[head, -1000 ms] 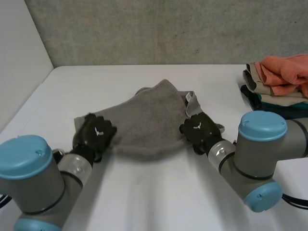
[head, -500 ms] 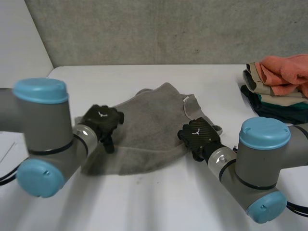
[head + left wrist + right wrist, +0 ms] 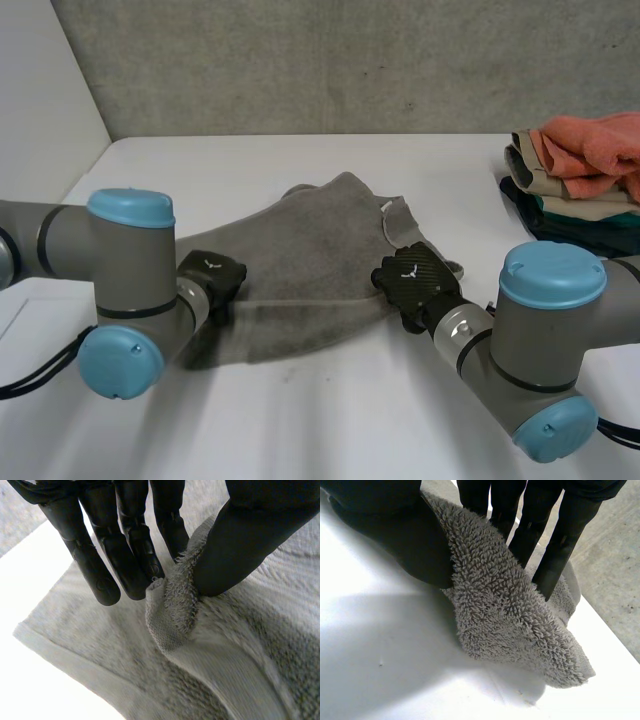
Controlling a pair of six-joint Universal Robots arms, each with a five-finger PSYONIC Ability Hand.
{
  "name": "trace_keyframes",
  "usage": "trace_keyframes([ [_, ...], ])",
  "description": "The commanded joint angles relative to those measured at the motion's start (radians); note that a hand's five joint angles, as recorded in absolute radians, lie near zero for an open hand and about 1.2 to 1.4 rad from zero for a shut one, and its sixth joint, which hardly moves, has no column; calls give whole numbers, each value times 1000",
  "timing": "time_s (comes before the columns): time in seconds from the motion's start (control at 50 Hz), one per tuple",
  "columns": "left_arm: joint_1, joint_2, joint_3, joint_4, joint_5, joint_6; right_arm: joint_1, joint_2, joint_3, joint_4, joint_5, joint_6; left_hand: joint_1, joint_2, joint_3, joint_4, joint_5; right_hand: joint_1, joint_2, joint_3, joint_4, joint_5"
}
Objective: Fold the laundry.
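A grey towel [image 3: 305, 260] lies rumpled in the middle of the white table [image 3: 330, 420]. My left hand [image 3: 209, 281] is at the towel's near left part. In the left wrist view its fingers [image 3: 125, 545] and thumb pinch a raised fold of the grey towel [image 3: 172, 610]. My right hand [image 3: 412, 281] is at the towel's right edge. The right wrist view shows the towel's edge [image 3: 495, 605] pinched between the thumb and the straight fingers [image 3: 535, 525].
A pile of folded laundry [image 3: 580, 180], orange on top over beige and teal, sits at the table's far right. A grey wall runs behind the table. Bare table lies in front of the towel.
My left arm swung in over the towel's left part, and its hand opened, then pinched a fold. The towel's near edge spread toward me. My right hand kept its grip.
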Motion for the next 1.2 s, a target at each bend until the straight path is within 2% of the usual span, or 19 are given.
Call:
trace_keyframes([
  [0.02,-18,145,-42,19,2,-10,4,-20,-5,-2,5,7,234,207,212,202,249,264,221,209,199,211],
  [0.06,-25,181,-52,32,2,-10,2,-25,-11,1,4,18,234,207,212,202,249,193,149,137,127,139],
  [0.12,-39,241,-74,49,1,-10,1,-27,-16,14,4,21,234,207,212,202,249,-382,-425,-437,-447,-435],
  [0.14,-41,254,-80,53,1,-8,-1,-27,-18,27,2,24,234,207,212,202,249,-622,-665,-677,-687,-675],
  [0.16,-42,282,-89,59,1,-8,-7,-28,-22,58,1,34,234,207,212,202,249,-957,-1001,-1013,-1023,-1011],
  [0.26,-42,366,-101,73,1,-8,-25,-73,-82,201,-2,97,234,207,212,202,249,-957,-1001,-1013,-1023,-1011],
  [0.36,-44,454,-114,98,1,0,-111,-116,-157,377,-24,189,234,207,212,202,249,-957,-1001,-1013,-1023,-1011],
  [0.44,-44,524,-117,124,2,1,-171,-117,-241,478,-82,245,234,207,212,202,249,-957,-1001,-1013,-1023,-1011],
  [0.52,-45,600,-120,139,2,3,-268,-117,-318,535,-166,232,234,207,212,202,249,-957,-1001,-1013,-1023,-1011],
  [0.54,-47,633,-120,144,4,3,-300,-105,-361,546,-211,210,234,207,212,202,249,-957,-1001,-1013,-1023,-1011],
  [0.6,-45,666,-120,150,4,4,-340,-48,-415,543,-299,142,234,207,212,202,249,-947,-991,-1003,-1013,-1001],
  [0.68,-45,707,-112,157,5,4,-346,36,-473,543,-356,76,234,207,212,202,249,-889,-932,-944,-954,-942],
  [0.86,-45,732,-80,164,8,3,-309,235,-557,492,-364,120,234,207,212,202,249,-844,-888,-900,-910,-898],
  [0.96,-47,739,-66,164,8,3,-256,334,-620,361,-355,241,234,207,212,202,249,-838,-882,-894,-904,-892],
  [1.02,-47,752,-65,165,10,3,-242,381,-669,287,-329,355,234,207,212,202,249,-719,-762,-774,-784,-772],
  [1.1,-47,758,-63,168,8,4,-223,412,-714,242,-312,459,234,207,212,202,249,-15,-59,-70,-81,-69],
  [1.12,-47,758,-63,171,8,4,-223,409,-722,227,-294,482,234,207,212,202,249,262,218,206,196,208],
  [1.2,-41,753,-66,194,7,4,-228,360,-717,202,-230,486,234,207,212,202,249,264,221,209,199,211],
])
